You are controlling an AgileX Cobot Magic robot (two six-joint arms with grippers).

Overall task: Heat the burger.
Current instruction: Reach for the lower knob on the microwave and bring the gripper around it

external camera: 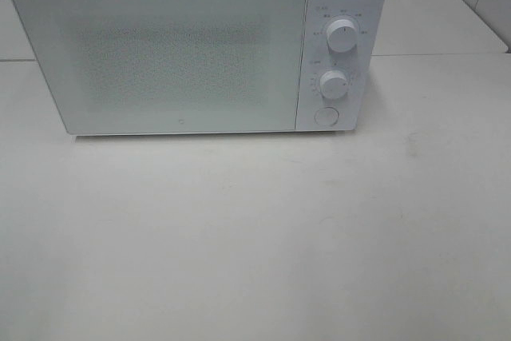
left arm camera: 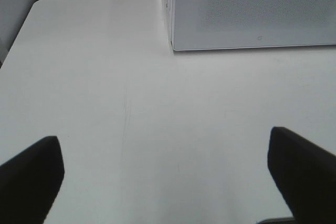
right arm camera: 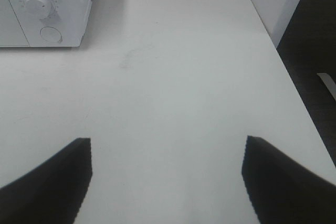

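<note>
White table (external camera: 255,237) bears closed microwave (external camera: 176,45); left hand (left arm camera: 164,140), right hand (right arm camera: 168,144) gape.

your left gripper (left arm camera: 164,139): jaws wide, bare table (left arm camera: 105,77) between fingers and straight ahead. microwave (left arm camera: 252,9) ahead, toward your right arm's side; its shut door (left arm camera: 252,24) walls off that way. open lane runs along its outer side wall.
your right gripper (right arm camera: 166,140): jaws apart, bare tabletop between fingers and ahead. microwave corner ahead, toward your left arm, well apart. table edge (right arm camera: 286,72) near on outer side.
</note>
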